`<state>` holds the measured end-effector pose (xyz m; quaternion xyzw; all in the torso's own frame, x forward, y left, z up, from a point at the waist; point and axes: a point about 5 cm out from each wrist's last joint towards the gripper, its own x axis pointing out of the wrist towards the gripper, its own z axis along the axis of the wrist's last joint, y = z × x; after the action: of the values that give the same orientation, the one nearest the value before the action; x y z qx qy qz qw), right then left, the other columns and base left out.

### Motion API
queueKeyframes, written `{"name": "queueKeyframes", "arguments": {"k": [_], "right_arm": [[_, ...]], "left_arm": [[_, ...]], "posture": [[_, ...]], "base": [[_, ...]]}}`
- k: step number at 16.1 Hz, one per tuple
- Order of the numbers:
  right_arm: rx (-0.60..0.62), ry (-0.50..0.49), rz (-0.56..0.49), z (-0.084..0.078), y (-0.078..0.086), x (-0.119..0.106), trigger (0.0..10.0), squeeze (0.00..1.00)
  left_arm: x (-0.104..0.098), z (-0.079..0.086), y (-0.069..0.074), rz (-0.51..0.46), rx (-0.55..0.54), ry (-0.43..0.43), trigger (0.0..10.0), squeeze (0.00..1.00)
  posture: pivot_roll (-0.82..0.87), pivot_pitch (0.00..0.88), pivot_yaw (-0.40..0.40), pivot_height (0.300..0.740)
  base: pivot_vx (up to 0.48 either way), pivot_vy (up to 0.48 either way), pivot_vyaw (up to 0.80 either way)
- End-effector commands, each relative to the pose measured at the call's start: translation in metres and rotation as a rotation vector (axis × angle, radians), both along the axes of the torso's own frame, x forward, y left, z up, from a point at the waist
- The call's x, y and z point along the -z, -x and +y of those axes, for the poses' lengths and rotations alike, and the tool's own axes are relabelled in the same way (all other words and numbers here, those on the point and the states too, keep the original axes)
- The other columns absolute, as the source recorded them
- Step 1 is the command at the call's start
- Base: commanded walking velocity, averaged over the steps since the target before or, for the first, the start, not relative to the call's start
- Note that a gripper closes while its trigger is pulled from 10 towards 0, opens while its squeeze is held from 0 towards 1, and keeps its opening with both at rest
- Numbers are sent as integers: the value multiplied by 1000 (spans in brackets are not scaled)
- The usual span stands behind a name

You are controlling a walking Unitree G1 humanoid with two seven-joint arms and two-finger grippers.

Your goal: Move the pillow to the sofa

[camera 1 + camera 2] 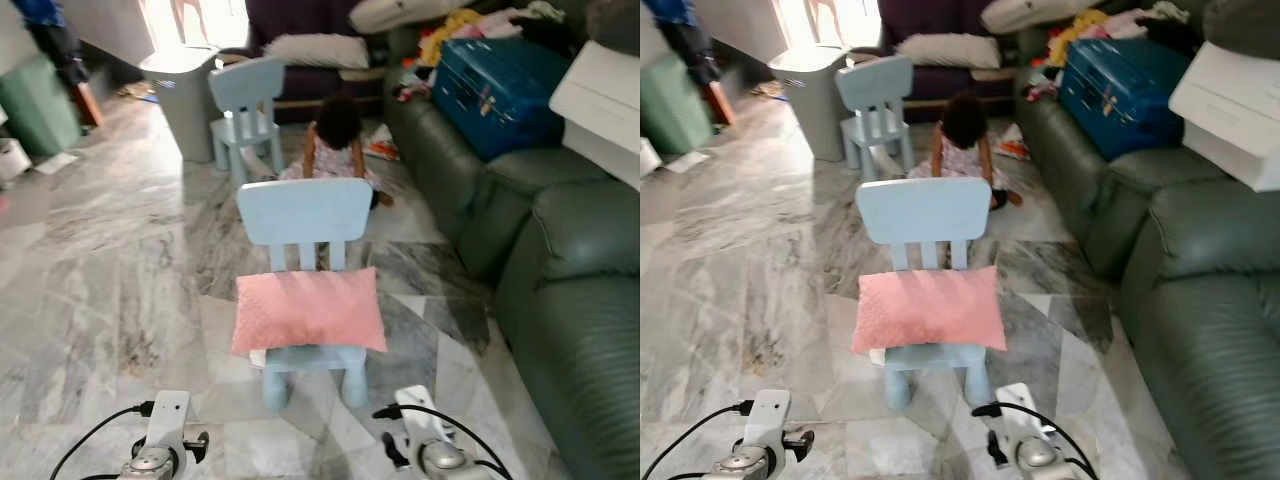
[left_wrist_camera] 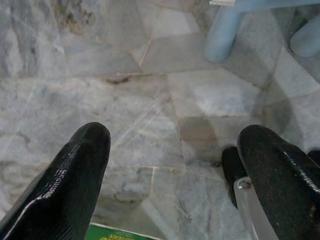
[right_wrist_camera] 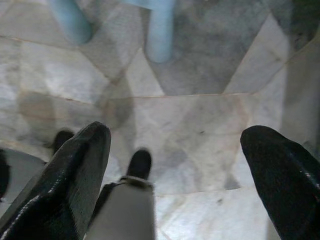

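A pink pillow point(image 1: 308, 310) lies on the seat of a small light-blue chair point(image 1: 304, 213) right in front of me. A dark green leather sofa point(image 1: 575, 300) runs along the right side. Both arms hang low at the bottom of the head views, near side of the chair. My left gripper point(image 2: 175, 165) is open over the marble floor, with nothing between its fingers point(image 2: 75, 175). My right gripper point(image 3: 177, 170) is open too, over the floor near the chair's legs point(image 3: 160, 30).
A child point(image 1: 335, 145) sits on the floor behind the chair. A second blue chair point(image 1: 245, 105) and a grey bin point(image 1: 180, 80) stand further back. A blue suitcase point(image 1: 495, 90) and white boxes point(image 1: 600, 110) lie on the sofa.
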<state>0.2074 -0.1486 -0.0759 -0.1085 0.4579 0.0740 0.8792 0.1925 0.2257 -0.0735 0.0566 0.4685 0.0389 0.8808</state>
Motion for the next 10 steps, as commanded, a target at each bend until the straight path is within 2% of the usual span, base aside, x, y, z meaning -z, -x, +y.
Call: {"name": "queueKeyframes", "arguments": {"k": [1, 10], "right_arm": [[-2, -5, -11, 2, -3, -2, 10000, 0], [0, -9, -10, 3, -2, -1, 10000, 0]], "left_arm": [[-1, 4, 0, 1, -7, -1, 10000, 0], [-1, 5, 1, 4, -1, -2, 10000, 0]], "posture": [[-111, 0, 55, 740], [-110, 0, 59, 740]], "base": [[296, 0, 0], [336, 0, 0]]}}
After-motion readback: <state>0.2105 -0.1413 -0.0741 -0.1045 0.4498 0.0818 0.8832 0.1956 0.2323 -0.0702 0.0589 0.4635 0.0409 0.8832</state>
